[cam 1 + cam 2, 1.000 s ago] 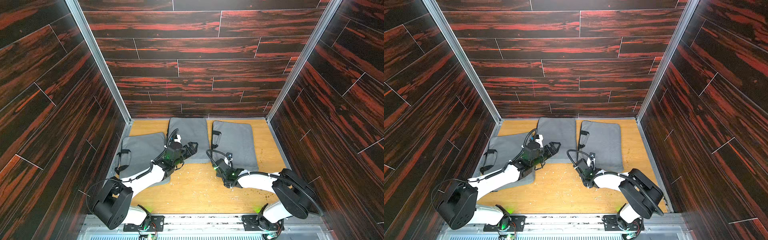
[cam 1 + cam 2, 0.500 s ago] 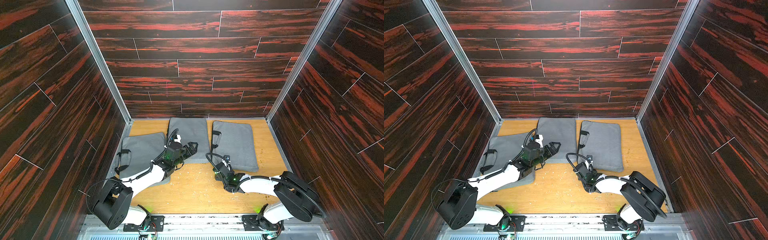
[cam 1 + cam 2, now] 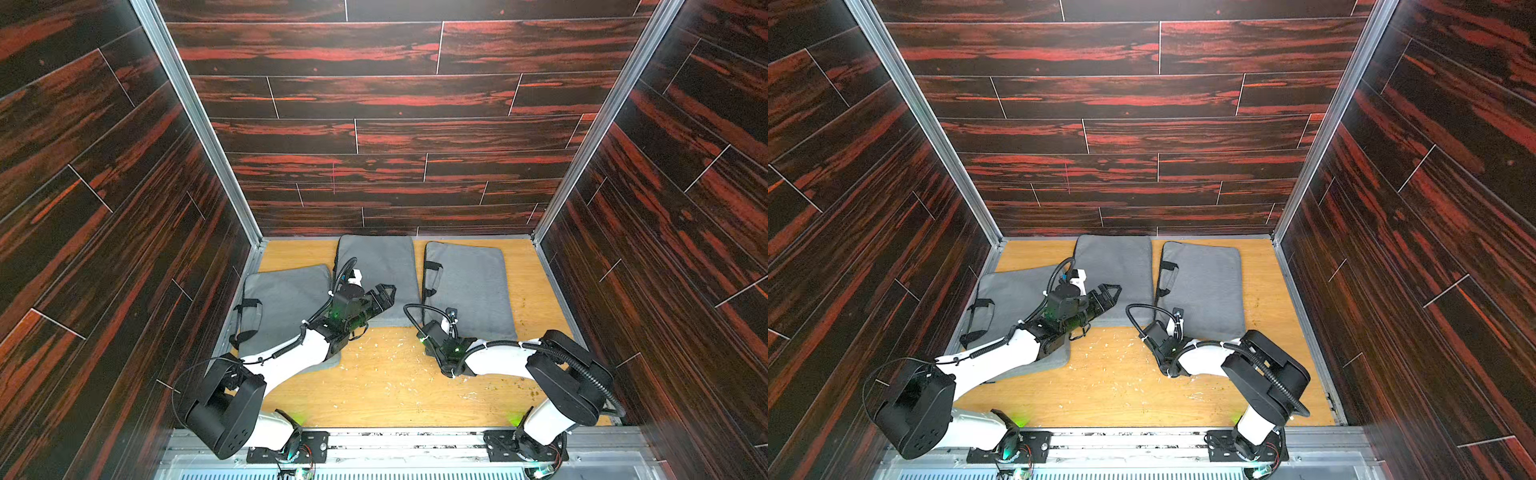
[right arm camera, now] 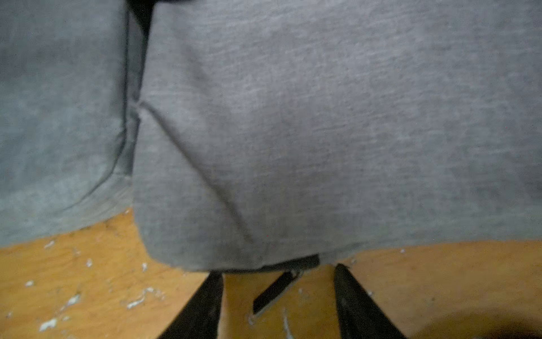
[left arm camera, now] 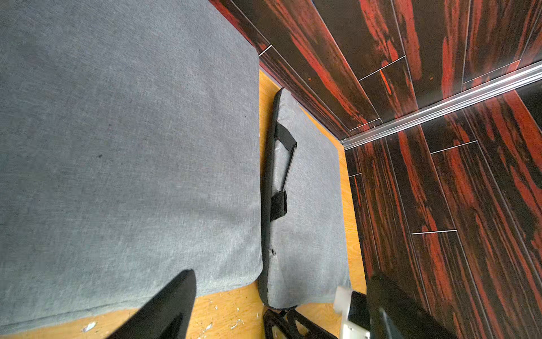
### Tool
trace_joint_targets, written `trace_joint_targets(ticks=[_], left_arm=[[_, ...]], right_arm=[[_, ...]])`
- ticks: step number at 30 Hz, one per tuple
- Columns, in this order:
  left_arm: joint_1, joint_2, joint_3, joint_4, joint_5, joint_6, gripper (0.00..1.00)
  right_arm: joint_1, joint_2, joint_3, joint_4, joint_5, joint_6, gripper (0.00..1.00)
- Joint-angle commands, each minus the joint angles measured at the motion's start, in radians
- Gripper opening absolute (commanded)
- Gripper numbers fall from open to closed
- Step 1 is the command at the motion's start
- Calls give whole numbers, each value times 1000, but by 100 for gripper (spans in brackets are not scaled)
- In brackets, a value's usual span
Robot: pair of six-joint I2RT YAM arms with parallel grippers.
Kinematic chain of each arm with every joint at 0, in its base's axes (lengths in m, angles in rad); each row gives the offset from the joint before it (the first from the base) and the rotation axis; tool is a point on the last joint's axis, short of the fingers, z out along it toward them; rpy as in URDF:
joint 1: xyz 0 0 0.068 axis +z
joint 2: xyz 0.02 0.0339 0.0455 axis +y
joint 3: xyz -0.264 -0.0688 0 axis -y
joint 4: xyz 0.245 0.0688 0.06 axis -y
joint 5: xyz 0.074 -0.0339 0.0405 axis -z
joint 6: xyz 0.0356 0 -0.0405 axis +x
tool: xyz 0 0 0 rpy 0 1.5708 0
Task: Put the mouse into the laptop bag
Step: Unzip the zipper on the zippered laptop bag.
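1. Three grey laptop bags lie flat on the wooden bench (image 3: 374, 386): the left bag (image 3: 286, 299) nearest the left wall, the middle bag (image 3: 378, 266) pushed up against the back wall, and the right bag (image 3: 469, 286) just beside it with a thin gap between them.
2. Each outer bag has a black handle on its left edge. The right bag's handle (image 5: 283, 176) shows nicely in the left wrist view.
3. Left gripper (image 3: 390, 293) hovers over the near part of the middle bag. Its jaws are spread wide with nothing between them.
4. Right gripper (image 4: 278, 271) sits low at the near left corner of the right bag, pointing at the bag's edge. Its jaws are apart and not pinching anything.
5. A black zipper pull (image 4: 274, 293) sticks out from that corner and lies on the bench between the two fingers, touching neither.
6. That wrist shot is pretty soft, so I can't tell whether the zip is run all the way shut.
7. Mouse: no view shows it, so I can't say where it is.
8. White flecks (image 3: 386, 349) are scattered over the bench in front of the bags.
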Motion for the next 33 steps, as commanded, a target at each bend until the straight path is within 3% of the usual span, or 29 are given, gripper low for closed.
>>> trace_joint_targets(ticks=[1,5,8,13,20,33], left_arm=[[3,-24,-7,3,-4,1,94],[-3,23,14,19,3,-6,94],[-23,112,63,40,23,-16,94],[-58,287,172,106,110,-55,92],[-122,464,323,83,123,-56,91],[-220,742,589,28,141,-87,89]], right_arm=[[-14,17,-12,-26,-5,37,44],[-29,-1,-43,-4,-6,28,13],[-44,-26,-73,39,-27,4,0],[-83,-85,-138,126,-62,-63,0],[-216,-205,-255,230,-169,-123,0],[-389,-262,-281,223,-235,-168,0]])
